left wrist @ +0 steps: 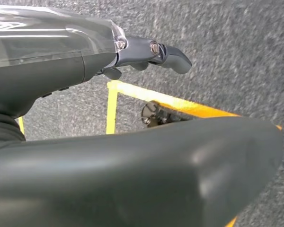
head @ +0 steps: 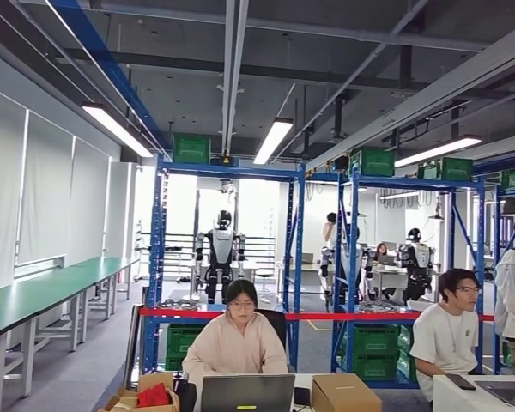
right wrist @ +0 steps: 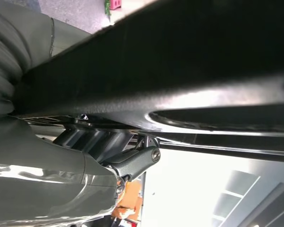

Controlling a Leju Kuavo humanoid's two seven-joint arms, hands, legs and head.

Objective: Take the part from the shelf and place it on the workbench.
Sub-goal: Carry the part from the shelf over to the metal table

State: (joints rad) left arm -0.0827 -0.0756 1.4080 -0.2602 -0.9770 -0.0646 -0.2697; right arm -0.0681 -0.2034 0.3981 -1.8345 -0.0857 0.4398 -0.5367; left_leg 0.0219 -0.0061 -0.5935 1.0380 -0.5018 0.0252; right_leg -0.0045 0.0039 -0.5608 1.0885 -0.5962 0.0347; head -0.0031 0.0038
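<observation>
My head camera looked level across the hall at the blue shelves (head: 226, 257). My left wrist camera faced the floor (left wrist: 222, 56) closely; my right pressed against a dark part (right wrist: 205, 61).

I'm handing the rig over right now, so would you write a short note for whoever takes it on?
Left hand: open, holds nothing, hangs over grey floor with yellow tape.
Right hand: fingers curled against a large black part, apparently gripping it.
Head view faces blue shelves beyond people at desks; green-topped benches run along the left wall.
Done: part seems to be in hand, off the shelf.
Left: carry it to the workbench and set it down. Which bench is the target is not clear from here.
</observation>
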